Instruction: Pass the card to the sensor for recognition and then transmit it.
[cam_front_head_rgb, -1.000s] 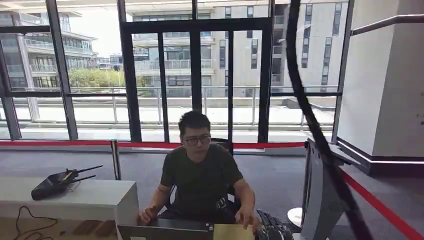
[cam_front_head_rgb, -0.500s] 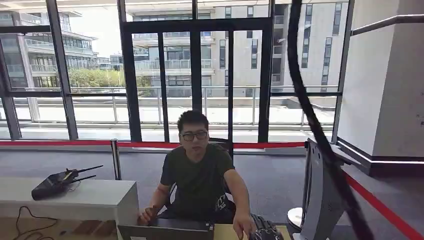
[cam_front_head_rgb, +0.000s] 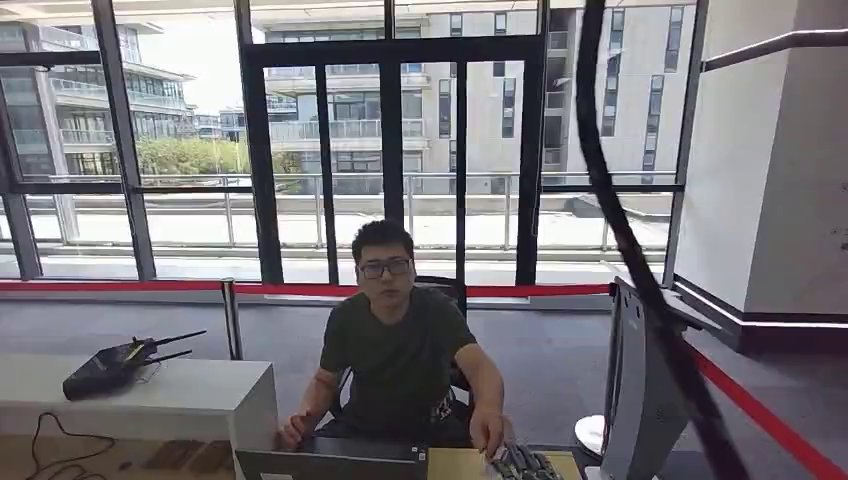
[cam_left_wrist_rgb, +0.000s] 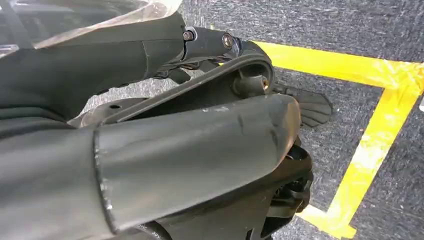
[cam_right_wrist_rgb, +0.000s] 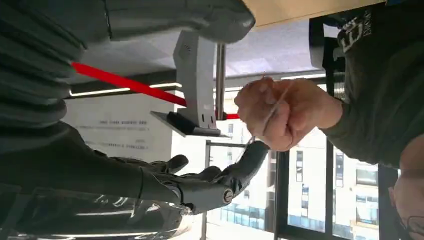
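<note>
Right hand, head view: I see my right hand (cam_front_head_rgb: 524, 464) at the bottom edge, low over the tan desk (cam_front_head_rgb: 455, 465), fingers pointing toward the person (cam_front_head_rgb: 400, 350) seated behind it.
Person's hand, head view: it (cam_front_head_rgb: 490, 436) reaches down to just beside my fingers; from here I cannot tell whether they touch.
Sensor, head view: the grey upright sensor stand (cam_front_head_rgb: 633, 395) is to the right of my hand, close by.
Other things, head view: a laptop lid (cam_front_head_rgb: 330, 465) sits in front of the person, and a black radio with antennas (cam_front_head_rgb: 115, 365) lies on the white counter (cam_front_head_rgb: 200, 398) at left.
Left hand, left wrist view: my left hand (cam_left_wrist_rgb: 200, 150) hangs over dark carpet with yellow floor tape (cam_left_wrist_rgb: 370, 150); I cannot tell whether it is clenched or loose.
Right hand, right wrist view: released, with the fingers (cam_right_wrist_rgb: 250, 160) apart from the thumb but bent and nothing in them.
Card, right wrist view: the card (cam_right_wrist_rgb: 274, 111) shows as a thin edge pinched in the person's hand, just beside my fingertips.
Sensor, right wrist view: the stand is behind, near the two hands.
</note>
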